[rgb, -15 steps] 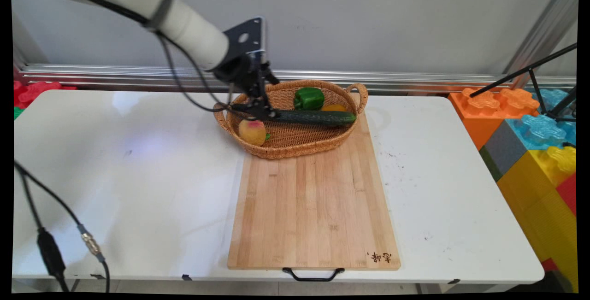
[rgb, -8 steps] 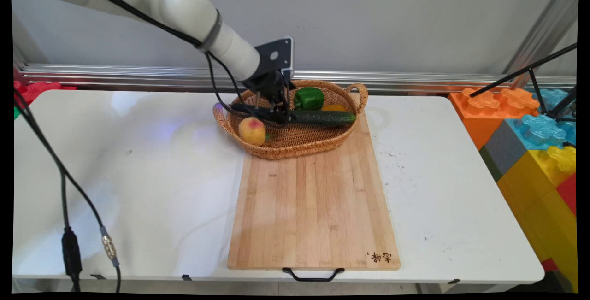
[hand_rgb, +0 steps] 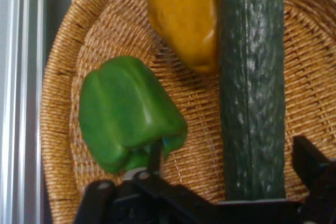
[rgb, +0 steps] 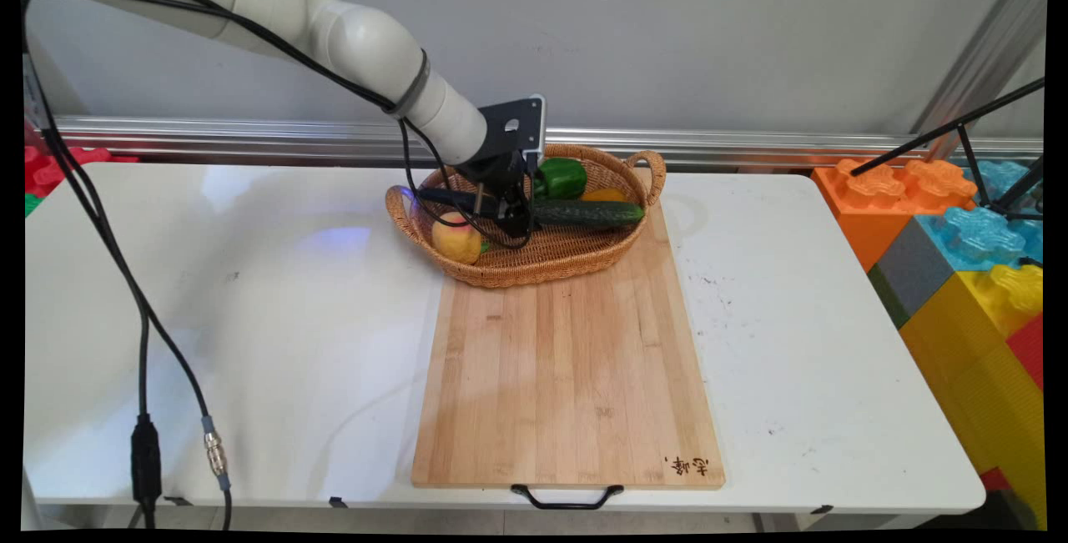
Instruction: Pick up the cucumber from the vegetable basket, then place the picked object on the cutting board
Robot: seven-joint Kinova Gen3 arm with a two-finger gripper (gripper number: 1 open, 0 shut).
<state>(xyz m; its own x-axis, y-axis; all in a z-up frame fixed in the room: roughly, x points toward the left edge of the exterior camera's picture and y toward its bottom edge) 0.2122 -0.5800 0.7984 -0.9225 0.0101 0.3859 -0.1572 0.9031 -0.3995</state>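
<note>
While low inside basket, tool astride cucumber, fingers apart.

The basket is tan wicker in a tight woven pattern, its rim a thicker braid. In the basket lies a dark green cucumber with a bumpy, mottled skin, showing paler flecks in the hand view. Behind the cucumber sits a glossy bright green pepper, and beside that pepper a mustard-yellow pepper. At the basket's left end is a peach, yellow-orange with a pink-red blush. The cutting board under the basket is pale wood in lengthwise strips, with a dark stamped mark at one near corner and a black handle. The bench is white with small dark specks. The gripper is black.
</note>
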